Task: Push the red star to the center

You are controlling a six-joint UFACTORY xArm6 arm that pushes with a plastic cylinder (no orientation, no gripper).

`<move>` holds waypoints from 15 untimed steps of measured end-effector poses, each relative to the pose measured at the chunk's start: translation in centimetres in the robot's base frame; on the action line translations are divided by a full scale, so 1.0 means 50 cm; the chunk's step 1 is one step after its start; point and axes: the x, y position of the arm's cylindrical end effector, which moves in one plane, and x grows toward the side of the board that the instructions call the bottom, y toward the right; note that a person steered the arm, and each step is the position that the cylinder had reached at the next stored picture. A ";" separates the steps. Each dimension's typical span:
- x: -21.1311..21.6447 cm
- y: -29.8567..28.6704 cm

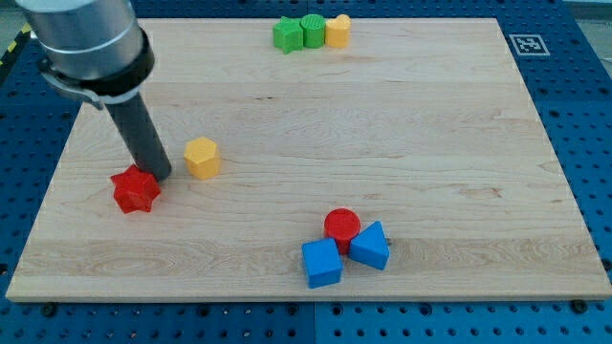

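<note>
- The red star (136, 189) lay near the left edge of the desk (430, 143), low on the view's left and well apart from the middle of the board.
- My tip (161, 176) stood at the star's upper right corner, touching it or just beside it; the picture did not settle which.
- There was no gripper on this arm, only the dark rod, so nothing could be said to be open or closed, and nothing was held.
- A yellow block (202, 157), six-sided by the look of it, sat just to the right of my tip, between the star and the center.
- Three blocks clustered at the view's top: a green star (285, 35), a green round block (313, 30) and a yellow heart (338, 31).
- Low and right of center, a red cylinder (342, 225) touched a blue cube (321, 263) and another blue block (370, 247).
- I judged the star small, light and stiff, likely to slide easily on the smooth wood.
- Its points made it prone to spin if pushed off-center, so the contact belonged in a notch on its left side, in line with its middle.
- From where my tip stood, a push would have driven the star away from the center; going round to its left looked necessary.
- The yellow block might have got caught in the path.
</note>
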 end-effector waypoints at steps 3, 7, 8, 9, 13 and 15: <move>0.010 -0.181; -0.050 0.119; -0.027 0.119; 0.010 0.120; -0.116 0.303; -0.015 0.342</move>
